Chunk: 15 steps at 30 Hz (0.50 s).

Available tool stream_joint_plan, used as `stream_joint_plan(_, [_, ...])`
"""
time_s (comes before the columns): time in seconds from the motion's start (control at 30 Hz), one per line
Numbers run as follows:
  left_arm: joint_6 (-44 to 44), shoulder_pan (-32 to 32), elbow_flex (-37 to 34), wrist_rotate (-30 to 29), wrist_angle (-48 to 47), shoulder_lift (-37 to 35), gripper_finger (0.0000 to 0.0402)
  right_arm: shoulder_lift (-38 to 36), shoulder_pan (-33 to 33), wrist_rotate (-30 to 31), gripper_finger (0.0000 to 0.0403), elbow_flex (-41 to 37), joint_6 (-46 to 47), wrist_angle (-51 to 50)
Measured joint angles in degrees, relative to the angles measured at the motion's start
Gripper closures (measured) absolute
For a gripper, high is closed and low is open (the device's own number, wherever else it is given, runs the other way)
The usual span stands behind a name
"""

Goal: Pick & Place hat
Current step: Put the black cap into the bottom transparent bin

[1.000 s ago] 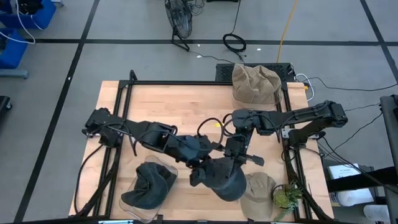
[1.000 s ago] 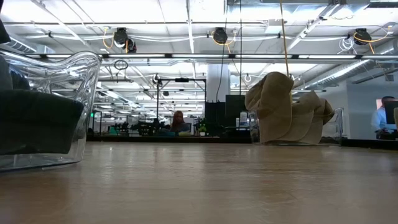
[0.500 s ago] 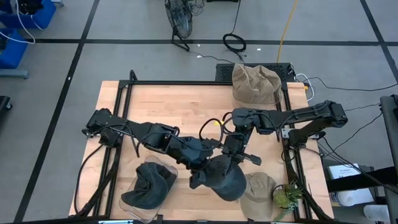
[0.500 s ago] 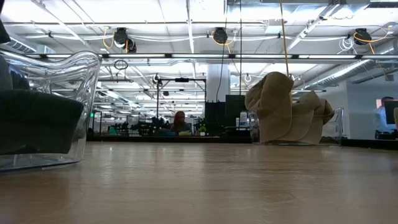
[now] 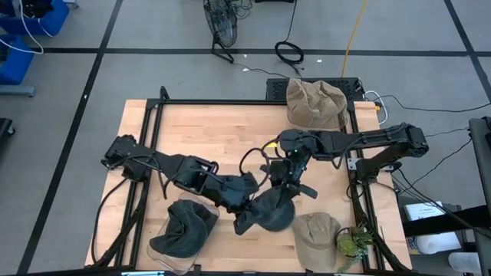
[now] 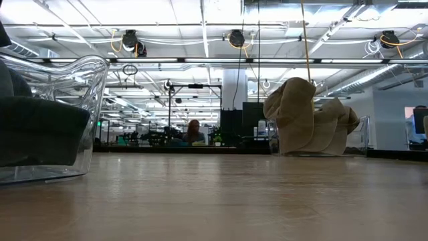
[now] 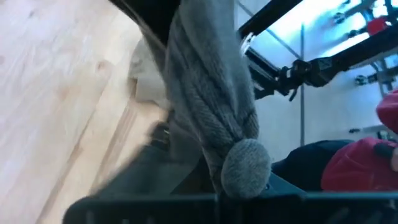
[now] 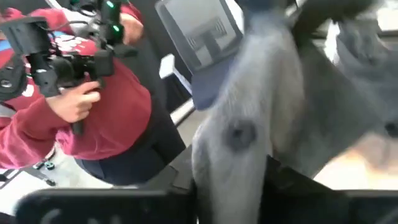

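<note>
Hanging between the two arms near the middle of the tabletop's front edge is a dark grey hat [image 5: 270, 215], lifted off the wood. The left gripper [image 5: 247, 201] has its jaws pressed together on the hat's left side. The right gripper [image 5: 285, 185] sits against the hat's upper edge; I cannot tell how its jaws stand. Another dark hat [image 5: 186, 230] lies in a clear container [image 5: 157, 244] at the front-left corner. A tan cap [image 5: 316, 236] rests near the front-right corner, and a tan hat [image 5: 316, 103] at the far edge. A person in a red top [image 8: 93, 118] holds a controller beyond the tabletop.
</note>
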Motion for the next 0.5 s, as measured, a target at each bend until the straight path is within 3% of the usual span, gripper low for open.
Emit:
stream_joint_plan(0.1, [-4.33,-1.44,-0.03,-2.13,-3.55,-0.49,0.0397,-0.22,-0.98,1.78,0.0271,0.00,-3.46,-6.11])
stream_joint_plan(0.23, [-11.50,-3.62,-0.07,-5.03,-7.00,-1.98,0.0396,-1.85,-1.51,9.90,0.0236,-0.02,-9.83,-15.44])
stream_joint_plan(0.5, [-28.90,-9.13,-0.07,-12.30,-9.28,-5.40,0.0398,-3.25,-1.71,26.99,0.0231,-0.11,-14.22,-29.87])
